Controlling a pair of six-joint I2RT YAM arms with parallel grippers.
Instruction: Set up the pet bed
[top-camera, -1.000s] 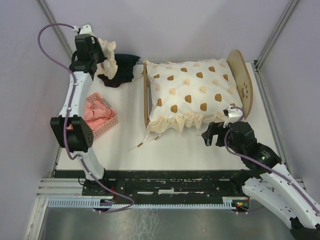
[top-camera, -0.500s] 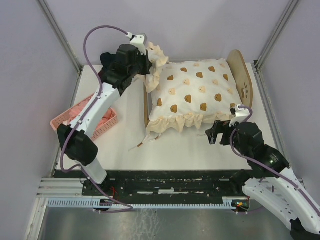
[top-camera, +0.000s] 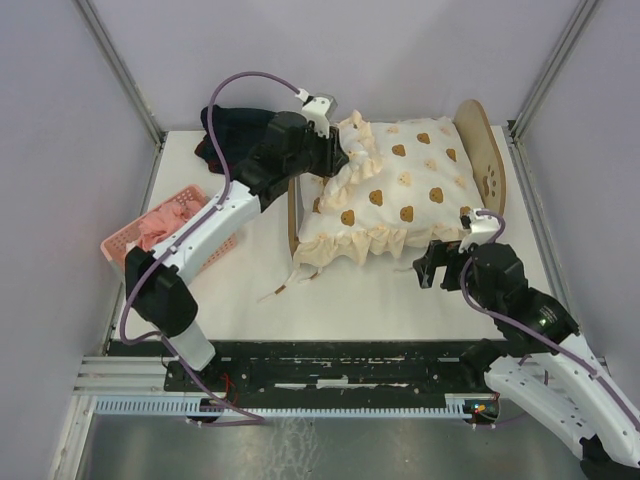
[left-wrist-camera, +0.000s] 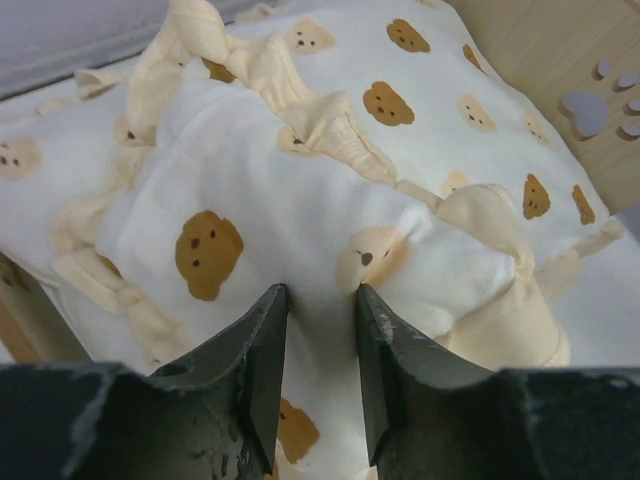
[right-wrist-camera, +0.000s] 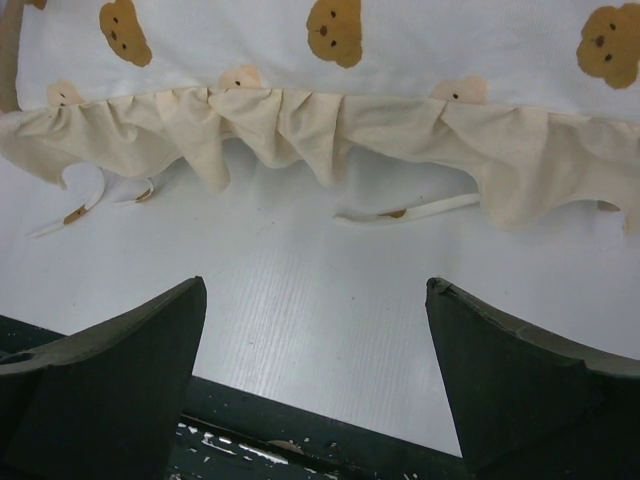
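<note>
Releases bear-print pillow (left-wrist-camera: 300, 190) from opening left tool (left-wrist-camera: 318, 300) over foot end of pet bed (top-camera: 292, 212), lying left-to-right on worktop (top-camera: 250, 290), headboard (top-camera: 488, 160) rightward; holds right tool (right-wrist-camera: 315, 292) wide, empty, beside near quilt frill (right-wrist-camera: 300, 125).

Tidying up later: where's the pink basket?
Top view: the pink basket sits far left, partly hidden by the left arm, left of the pet bed.
</note>
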